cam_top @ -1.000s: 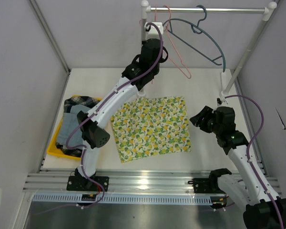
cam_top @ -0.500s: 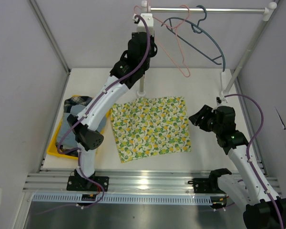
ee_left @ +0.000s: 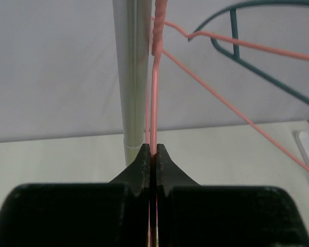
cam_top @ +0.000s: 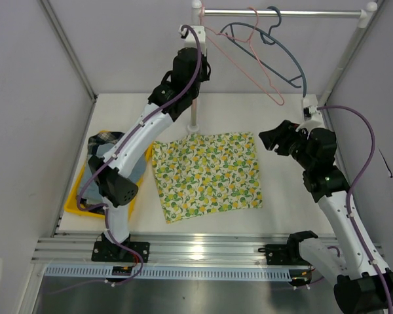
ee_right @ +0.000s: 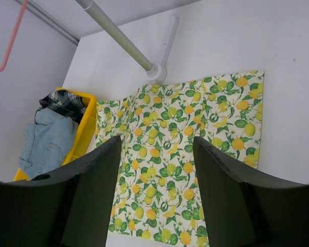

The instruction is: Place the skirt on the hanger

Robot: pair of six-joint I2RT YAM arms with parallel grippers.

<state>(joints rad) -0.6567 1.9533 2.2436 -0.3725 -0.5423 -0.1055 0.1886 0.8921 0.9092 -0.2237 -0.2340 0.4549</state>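
Note:
The lemon-print skirt (cam_top: 206,173) lies flat on the table; it also shows in the right wrist view (ee_right: 180,134). My left gripper (cam_top: 201,34) is raised by the rack's left post and shut on the wire of a pink hanger (cam_top: 277,99). In the left wrist view the jaws (ee_left: 152,149) pinch the pink wire (ee_left: 154,103), and another pink hanger slants away to the right. My right gripper (cam_top: 268,140) is open and empty, above the table just right of the skirt's far right corner; its view (ee_right: 157,139) looks down on the skirt.
A blue-grey hanger (cam_top: 291,65) hangs on the rail (cam_top: 301,12) beside a pink one. The rack's left post (cam_top: 194,114) stands at the skirt's far edge, the right post (cam_top: 334,78) near my right arm. A yellow bin (cam_top: 73,204) with shirts sits at the left.
My left gripper has risen and moved left with one pink hanger; the other pink hanger's far corner swung right. My right arm has lifted and moved toward the back.

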